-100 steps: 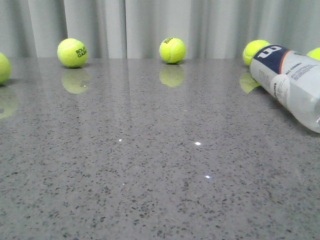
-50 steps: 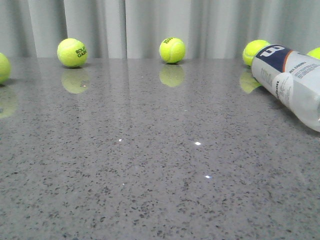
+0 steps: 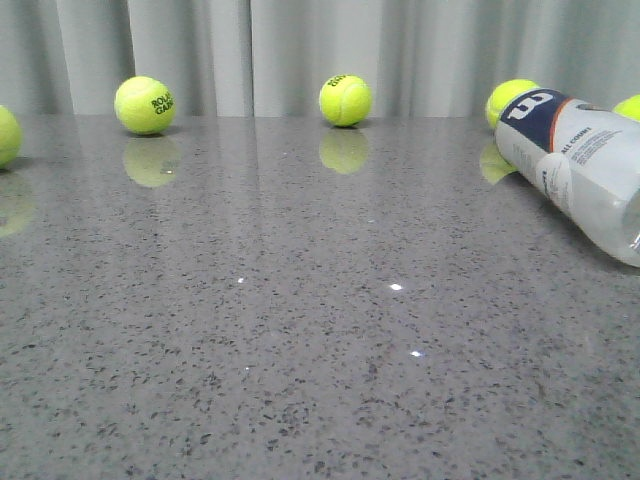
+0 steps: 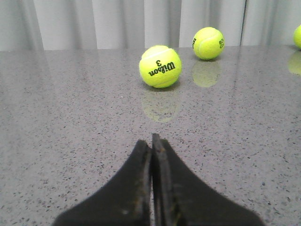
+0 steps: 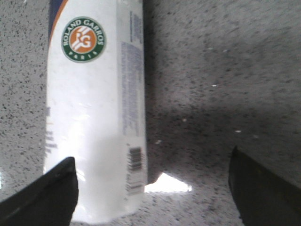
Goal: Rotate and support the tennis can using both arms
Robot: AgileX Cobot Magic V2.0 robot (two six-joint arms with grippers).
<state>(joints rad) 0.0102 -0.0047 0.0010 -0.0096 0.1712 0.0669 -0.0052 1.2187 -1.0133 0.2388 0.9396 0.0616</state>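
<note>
You are looking at a glossy grey speckled stone desk [image 3: 300, 330]. The tennis can [image 3: 580, 170], a smooth cylinder with a white and navy label, lies on its side near the desk's far right corner. Your right gripper [image 5: 155, 188] has its jaws spread wide, one black tip over the can, holding nothing, likely lined up to straddle it. Your left gripper [image 4: 152, 141] has its pointed jaws pressed together, empty. Fuzzy yellow-green tennis balls [image 3: 345, 100] dot the far edge.
</note>
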